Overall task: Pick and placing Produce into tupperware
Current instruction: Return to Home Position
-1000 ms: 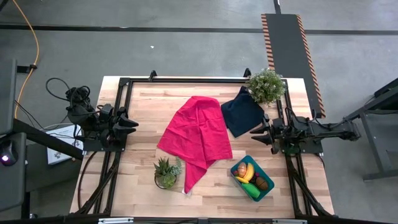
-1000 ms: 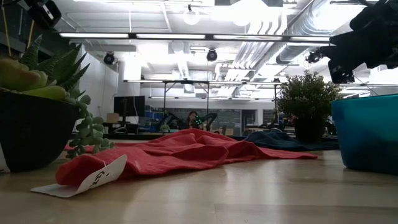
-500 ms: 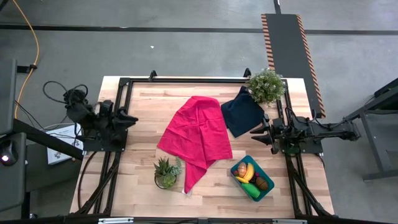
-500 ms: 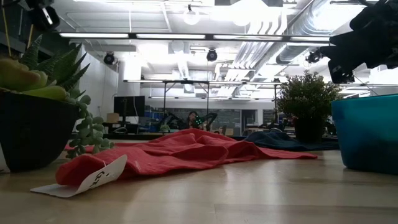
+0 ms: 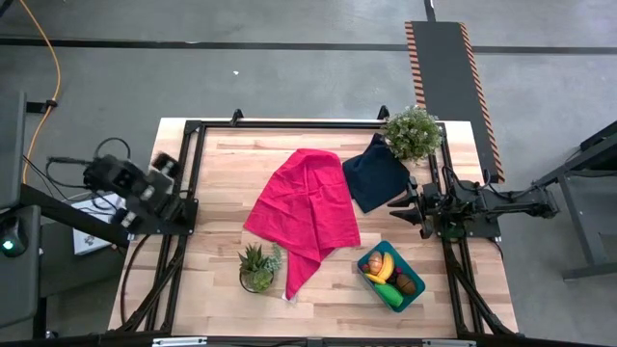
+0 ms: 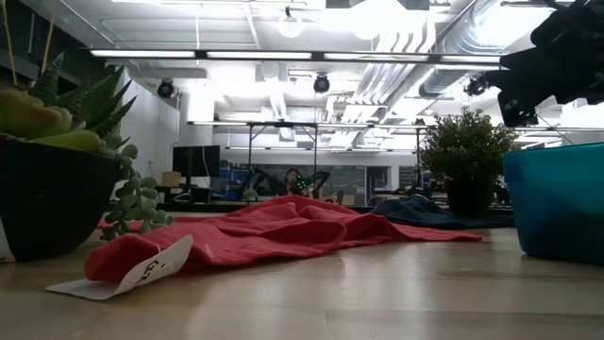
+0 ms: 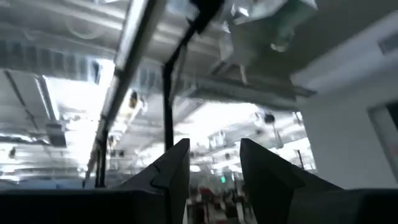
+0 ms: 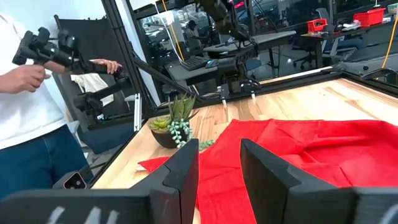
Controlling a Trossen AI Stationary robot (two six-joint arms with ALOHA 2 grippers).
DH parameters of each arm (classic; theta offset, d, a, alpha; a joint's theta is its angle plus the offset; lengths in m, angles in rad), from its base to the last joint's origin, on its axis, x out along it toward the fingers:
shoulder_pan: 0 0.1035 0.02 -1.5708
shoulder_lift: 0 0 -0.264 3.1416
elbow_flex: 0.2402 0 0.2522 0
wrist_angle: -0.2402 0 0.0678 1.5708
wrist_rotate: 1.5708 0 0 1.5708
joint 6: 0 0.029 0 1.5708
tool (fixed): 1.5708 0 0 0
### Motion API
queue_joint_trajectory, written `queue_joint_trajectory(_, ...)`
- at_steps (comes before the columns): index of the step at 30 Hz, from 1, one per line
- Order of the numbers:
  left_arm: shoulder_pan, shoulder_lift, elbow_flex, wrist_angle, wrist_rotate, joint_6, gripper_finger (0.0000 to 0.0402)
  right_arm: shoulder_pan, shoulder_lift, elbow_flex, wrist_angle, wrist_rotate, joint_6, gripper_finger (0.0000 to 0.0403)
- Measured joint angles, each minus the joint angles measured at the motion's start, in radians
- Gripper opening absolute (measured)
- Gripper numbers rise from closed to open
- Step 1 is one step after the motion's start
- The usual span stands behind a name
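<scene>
Small toy fruits and vegetables sit in the teal rectangular plastic tub; task looks done.
Tub lies near the released right claw, well apart from the released left claw.

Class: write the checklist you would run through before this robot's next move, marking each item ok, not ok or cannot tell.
1. Produce in the tupperware: ok; banana, green piece and brown piece lie inside, none visible loose.
2. Right gripper empty: ok; jaws apart, nothing between.
3. Left gripper empty: ok; jaws apart, nothing between.
4. Left arm out of the way: ok; folded at the tabletop's left edge.
5. Person clear of arms: cannot tell; stands somewhere beyond the tabletop.
</scene>
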Motion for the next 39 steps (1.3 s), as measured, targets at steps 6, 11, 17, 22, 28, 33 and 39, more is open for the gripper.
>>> queue_joint_trajectory(6,0.036,0.001,-0.166,0.226,-0.022,-0.04,0.0129,0.0,0.002,0.0,0.0,0.0,0.0,0.011)
queue_joint_trajectory(11,0.075,0.0,-0.322,0.424,-0.019,-0.052,0.0129,0.0,0.002,0.0,0.0,0.0,0.0,0.011)
queue_joint_trajectory(17,0.122,0.001,-0.329,0.379,0.005,-0.05,0.0129,0.0,0.002,0.0,0.0,0.0,0.0,0.011)
queue_joint_trajectory(22,0.171,0.002,-0.332,0.236,0.02,-0.052,0.0129,0.0,0.002,0.0,0.0,0.0,0.0,0.011)
queue_joint_trajectory(28,0.236,0.002,-0.332,0.092,0.079,-0.09,0.0129,0.0,0.002,0.0,0.0,0.0,0.0,0.011)
queue_joint_trajectory(33,0.284,0.002,-0.332,-0.094,0.105,-0.104,0.0129,0.0,0.002,0.0,0.0,0.0,0.0,0.011)
queue_joint_trajectory(39,0.303,0.002,-0.332,-0.229,0.106,-0.155,0.0129,0.0,0.002,0.0,0.0,0.0,0.0,0.011)
